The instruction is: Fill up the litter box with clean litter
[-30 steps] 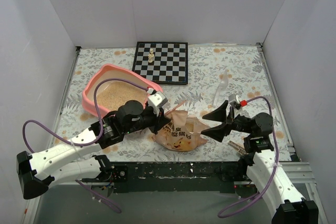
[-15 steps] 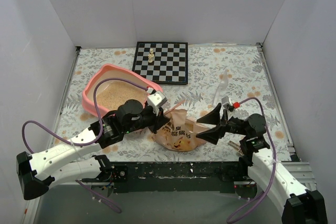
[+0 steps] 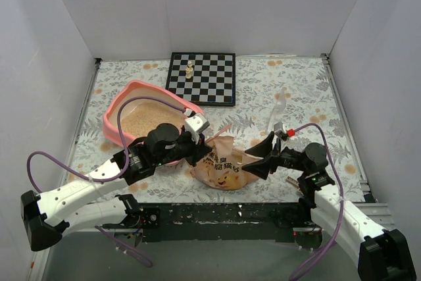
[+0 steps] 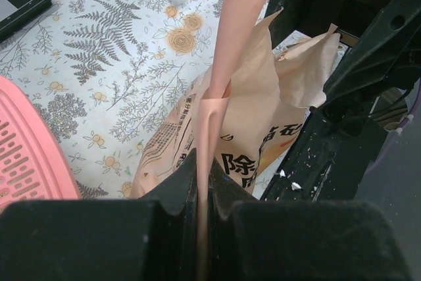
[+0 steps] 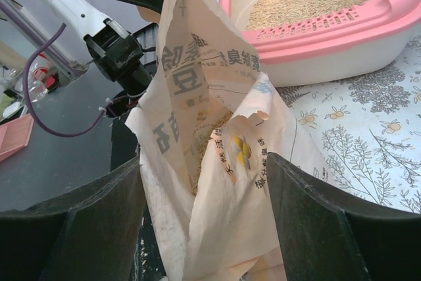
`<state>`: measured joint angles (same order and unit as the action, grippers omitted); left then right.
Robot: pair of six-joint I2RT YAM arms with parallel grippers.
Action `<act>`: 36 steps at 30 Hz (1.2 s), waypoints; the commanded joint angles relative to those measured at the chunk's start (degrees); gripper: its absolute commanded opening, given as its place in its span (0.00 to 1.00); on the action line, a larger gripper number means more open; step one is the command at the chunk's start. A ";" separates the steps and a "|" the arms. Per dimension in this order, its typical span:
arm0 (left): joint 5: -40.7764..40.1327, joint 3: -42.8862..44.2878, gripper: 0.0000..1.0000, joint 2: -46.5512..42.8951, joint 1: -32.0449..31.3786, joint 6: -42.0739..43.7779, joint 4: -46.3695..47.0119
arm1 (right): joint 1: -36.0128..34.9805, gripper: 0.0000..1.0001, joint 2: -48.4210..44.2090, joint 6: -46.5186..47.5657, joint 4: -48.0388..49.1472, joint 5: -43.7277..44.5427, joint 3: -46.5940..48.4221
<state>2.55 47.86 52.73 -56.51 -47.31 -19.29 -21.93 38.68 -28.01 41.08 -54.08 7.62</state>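
Top view: the litter box (image 3: 109, 123) sits left of centre on the counter (image 3: 296, 90) with some clean litter (image 3: 146, 122) already in it. The paper bag (image 3: 223, 168) lies just to its right, low in the frame. Your left hand (image 3: 200, 153) is at the bag's left edge and your right hand (image 3: 250, 157) is at its right side.

Left wrist view: the left hand is pinched tight on a folded strip of the paper bag, so that grip looks solid.

Right wrist view: the right hand is spread wide with the bag's torn mouth between its fingers, and I can't tell if it's touching. I'd close it on the firmer bag body, not the floppy lip. Then lift with both hands and tip the mouth over the pink rim slowly, or it'll spill.
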 commanded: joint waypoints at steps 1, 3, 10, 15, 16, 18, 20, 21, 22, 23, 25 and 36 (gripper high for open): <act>-0.17 1.54 0.00 -0.08 0.61 0.99 -2.60 | -0.39 0.75 1.22 1.21 3.65 2.14 0.12; -0.26 1.45 0.00 -0.35 0.61 0.82 -2.60 | -0.39 0.66 1.84 0.77 4.79 2.32 0.03; 0.18 0.84 0.00 -0.87 0.61 -1.11 -3.56 | -0.39 0.01 3.78 -3.62 10.86 3.63 -0.76; 1.75 0.13 0.12 -0.79 0.70 -3.57 -5.14 | -0.13 0.01 5.52 -16.27 21.22 6.71 -3.31; 2.28 0.31 0.16 -0.61 0.79 -4.36 -5.75 | -0.13 0.01 6.32 -18.29 22.28 6.62 -3.31; 3.69 0.05 0.30 -0.61 0.79 -6.21 -6.46 | -0.13 0.01 6.50 -21.46 24.74 6.45 -4.18; 4.66 -0.83 0.47 -1.66 0.79 -8.23 -6.20 | -0.04 0.01 4.40 -20.34 18.29 7.93 -3.76; 4.83 -1.97 0.55 -2.54 0.79 -9.28 -5.68 | -0.04 0.01 2.65 -18.33 12.94 8.81 -3.05; 5.27 -3.37 0.61 -3.68 0.88 -9.99 -4.63 | 0.05 0.01 0.63 -15.52 7.75 10.04 -2.26; 5.36 -4.43 0.69 -4.64 0.88 -10.87 -3.40 | 0.31 0.01 -2.17 -13.23 1.96 11.27 -1.39; 4.84 -6.80 0.79 -7.19 0.79 -12.36 -0.68 | 1.19 0.01 -5.09 -11.72 -3.35 12.25 -0.76; 0.09 -22.88 0.98 -18.54 1.23 -17.12 23.66 | 2.86 0.01 -8.79 -12.24 -7.07 9.09 -1.73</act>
<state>4.19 28.47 37.17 -55.59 -62.89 -8.25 -19.49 30.65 -40.95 35.20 -44.14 4.05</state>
